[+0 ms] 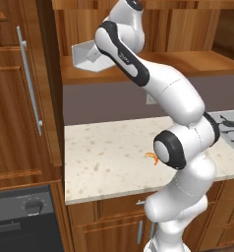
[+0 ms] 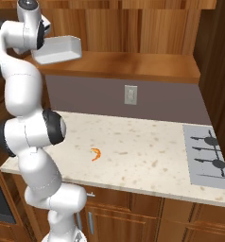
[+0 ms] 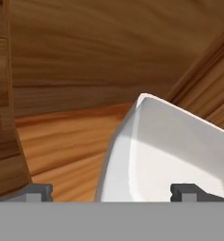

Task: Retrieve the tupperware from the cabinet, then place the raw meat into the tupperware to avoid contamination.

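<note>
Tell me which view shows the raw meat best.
The right base view: the meat lies in the open on the counter. In the left base view the arm's elbow crowds it.

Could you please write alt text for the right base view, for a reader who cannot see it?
A white robot arm reaches up to a shallow white rectangular plastic tray on a lighter wood cabinet shelf. Below, a tiny orange curved piece of raw meat lies on the speckled beige counter, with a grey stovetop at the right.
</note>
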